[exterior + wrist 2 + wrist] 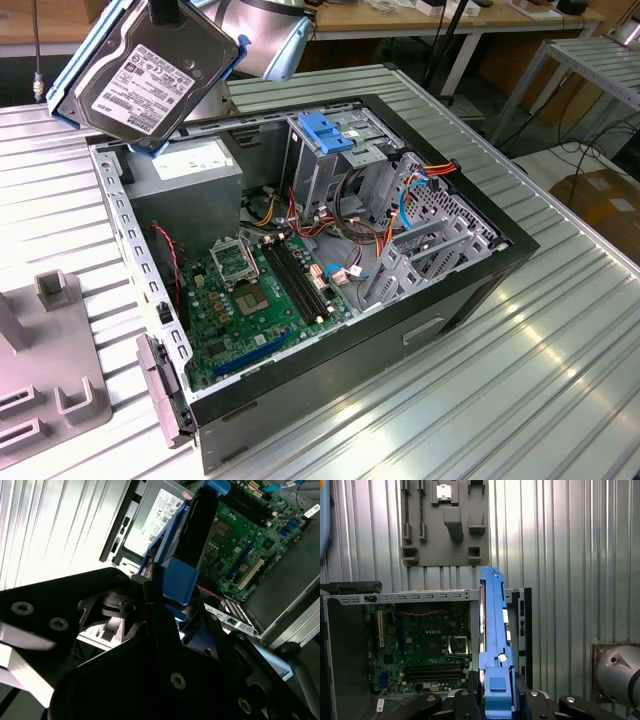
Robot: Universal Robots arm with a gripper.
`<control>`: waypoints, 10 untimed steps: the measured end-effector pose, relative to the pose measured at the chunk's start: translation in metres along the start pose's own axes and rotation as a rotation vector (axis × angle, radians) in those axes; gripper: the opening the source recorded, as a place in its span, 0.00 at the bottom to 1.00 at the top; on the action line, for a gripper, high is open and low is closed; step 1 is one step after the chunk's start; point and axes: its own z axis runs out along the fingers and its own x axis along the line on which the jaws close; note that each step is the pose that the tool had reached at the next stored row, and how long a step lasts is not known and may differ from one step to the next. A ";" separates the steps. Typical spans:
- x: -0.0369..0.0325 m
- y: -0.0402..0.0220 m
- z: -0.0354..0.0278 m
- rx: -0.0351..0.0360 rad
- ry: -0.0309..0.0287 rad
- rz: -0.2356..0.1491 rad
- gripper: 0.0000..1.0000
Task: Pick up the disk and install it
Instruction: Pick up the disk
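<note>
The gripper (497,692) is clamped on the disk (145,75). In the first wrist view its black fingers (524,687) press narrowly against either side of one blue rail, with no gap left between pad and plastic. The second wrist view shows the same grip, with the disk (200,530) standing edge-on out of the jaws.

In the exterior view the one disk hangs in the air, tilted, at the exterior view's upper left. It is above the corner of the open computer case (470,290) and clear of it. Its single white label faces the camera, carrying dark print and a barcode block (I do not read the wording), and blue rails frame both long sides.

Just below the disk sits one grey power-supply box (195,165), with its own white label (160,510). Beyond that lies one green motherboard (250,290). Beside the board stands one metal drive cage with a blue handle (325,130).

The case rests on a ribbed metal table (520,380). One grey fixture plate (50,370) lies beside it on the exterior view's left.
</note>
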 end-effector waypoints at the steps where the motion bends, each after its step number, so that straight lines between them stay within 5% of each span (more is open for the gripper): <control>1: 0.0000 -0.0001 0.0000 -0.0001 0.0000 0.000 0.37; 10: -0.0002 -0.0026 0.0001 -0.0001 0.0000 0.000 0.37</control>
